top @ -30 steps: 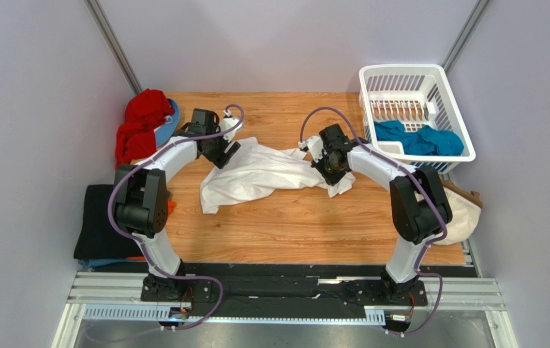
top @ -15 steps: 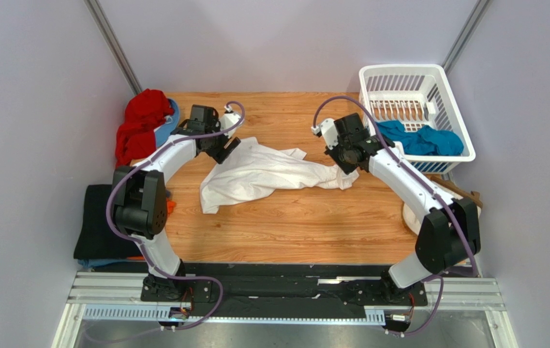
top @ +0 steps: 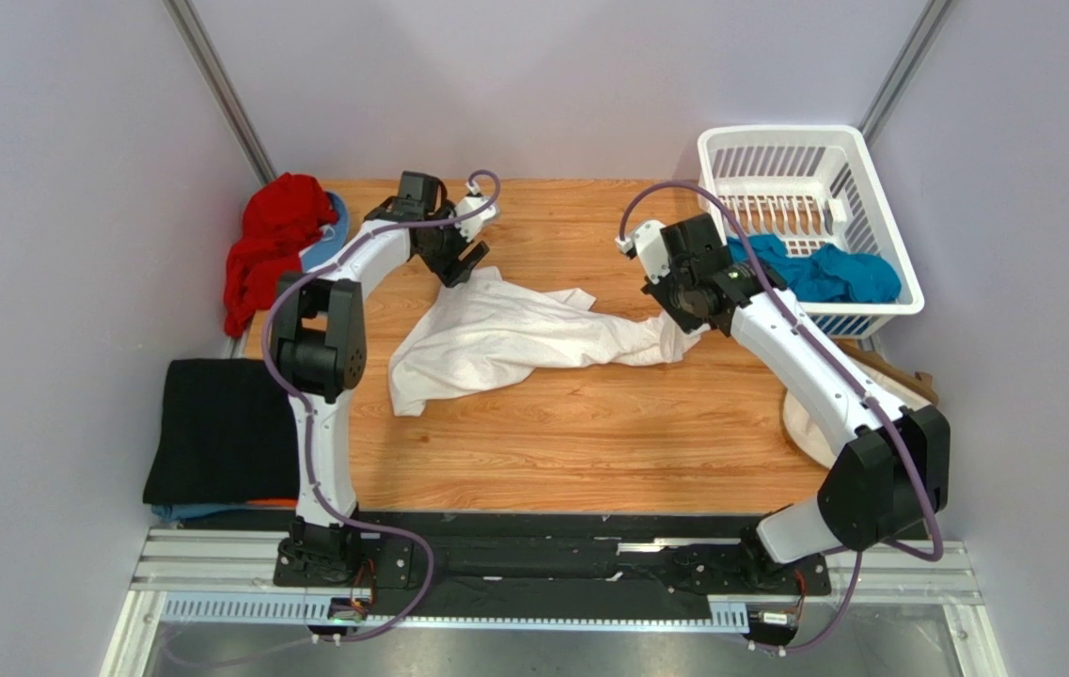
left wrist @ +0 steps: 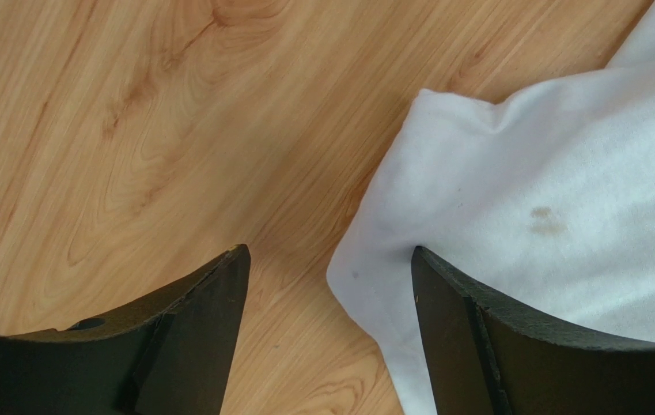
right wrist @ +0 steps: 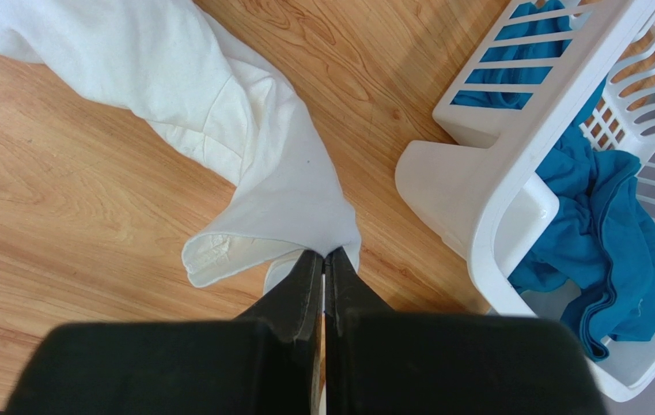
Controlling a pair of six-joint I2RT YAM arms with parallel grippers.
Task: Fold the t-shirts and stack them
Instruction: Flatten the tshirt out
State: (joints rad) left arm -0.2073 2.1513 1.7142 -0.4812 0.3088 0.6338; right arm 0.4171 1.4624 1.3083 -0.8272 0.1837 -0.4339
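Pale walls close in a wooden table (top: 554, 437), shown from above, where a white t-shirt (top: 498, 339) is strung out, rumpled, across the middle. Its right end is pinched by the right gripper (top: 688, 313), which is clamped shut on the cloth just in front of a white basket (top: 865, 141). A teal t-shirt (top: 815, 271) is bundled inside that basket. The left gripper (top: 458, 261) is held with jaws apart over the shirt's far left corner. A black t-shirt (top: 222, 430) is laid flat at the table's left edge, and a red garment (top: 272, 240) is heaped at the far left corner.

From the left wrist, two dark fingers (left wrist: 192, 346) are seen spread wide. A rounded corner of white cloth is framed between them and nothing is gripped. One finger is set over bare wood, the other over the fabric.

From the right wrist, the jaws are seen pressed together on a fold of the white shirt. The cloth is drawn taut toward them, and the basket wall is just beside.

The step in hand is judged to be the spreading of the white shirt before any fold is made. The next move calls for the left jaws to be lowered and closed on that corner. The two ends can then be drawn apart until the cloth is flat
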